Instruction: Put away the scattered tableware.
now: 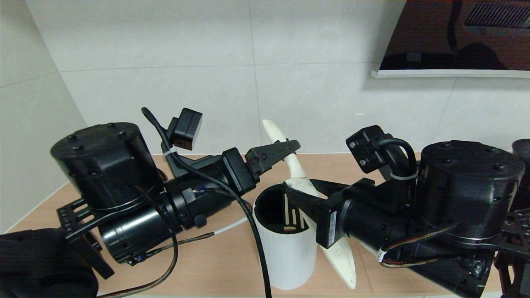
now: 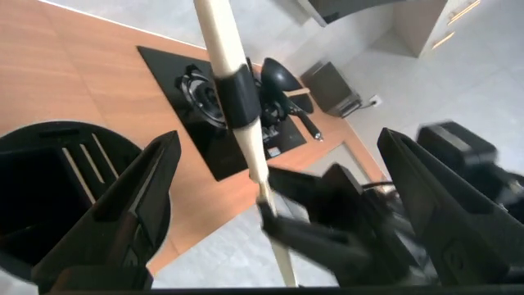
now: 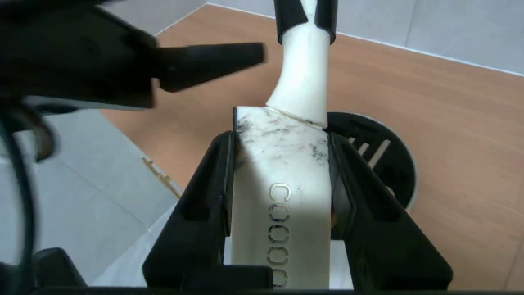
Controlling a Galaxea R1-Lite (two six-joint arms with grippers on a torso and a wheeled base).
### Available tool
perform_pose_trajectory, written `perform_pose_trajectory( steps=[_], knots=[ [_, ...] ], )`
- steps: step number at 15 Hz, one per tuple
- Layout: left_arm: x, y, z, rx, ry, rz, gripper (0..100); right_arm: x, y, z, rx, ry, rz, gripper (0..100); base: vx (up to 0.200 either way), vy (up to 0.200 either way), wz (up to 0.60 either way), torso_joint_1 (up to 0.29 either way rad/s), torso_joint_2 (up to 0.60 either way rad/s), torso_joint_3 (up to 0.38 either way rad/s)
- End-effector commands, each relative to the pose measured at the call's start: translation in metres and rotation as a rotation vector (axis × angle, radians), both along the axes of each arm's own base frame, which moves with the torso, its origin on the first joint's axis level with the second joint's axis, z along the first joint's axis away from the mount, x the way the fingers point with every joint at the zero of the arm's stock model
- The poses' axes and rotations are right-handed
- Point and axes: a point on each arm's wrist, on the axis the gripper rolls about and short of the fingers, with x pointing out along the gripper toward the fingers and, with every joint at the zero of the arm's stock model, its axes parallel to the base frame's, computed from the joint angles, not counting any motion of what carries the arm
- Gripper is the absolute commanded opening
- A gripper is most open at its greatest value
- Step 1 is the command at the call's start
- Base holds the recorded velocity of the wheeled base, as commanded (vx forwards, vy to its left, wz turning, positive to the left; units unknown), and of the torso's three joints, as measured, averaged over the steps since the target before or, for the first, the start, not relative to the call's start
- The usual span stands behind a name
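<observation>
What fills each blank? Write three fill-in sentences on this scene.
The right gripper grips the white knife by its ___.
The left gripper has its jaws ___ around the knife's handle.
The white holder stands on the ___ countertop.
Missing: blade; open; wooden.

Wooden counter (image 1: 215, 265), tiled wall (image 1: 165, 62), range hood (image 1: 455, 37)

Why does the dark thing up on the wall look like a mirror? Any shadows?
Head view: the glossy dark panel reflects a dim silhouette, and a soft shadow falls on the wall tiles beside and below it. Right wrist view: the white knife, in the right gripper, is brightly lit, its dark smudges standing out.
</observation>
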Motion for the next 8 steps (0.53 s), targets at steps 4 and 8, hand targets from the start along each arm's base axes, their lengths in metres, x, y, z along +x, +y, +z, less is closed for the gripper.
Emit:
perform_pose_trajectory(
  steps=[4,8],
  knots=[
    [0.0083,-0.0087,-0.0125,0.008,0.008,0.014,100,-0.0074,0.0054,-0.0030,-0.008,0.007,0.031,0,0.000,0.000,0.00,0.000,0.00,0.000],
    [0.0123,-0.0112,-0.0143,-0.012,-0.013,0.045,100,-0.0079,0.0054,-0.0039,-0.010,0.009,0.033,0,0.000,0.000,0.00,0.000,0.00,0.000]
  ],
)
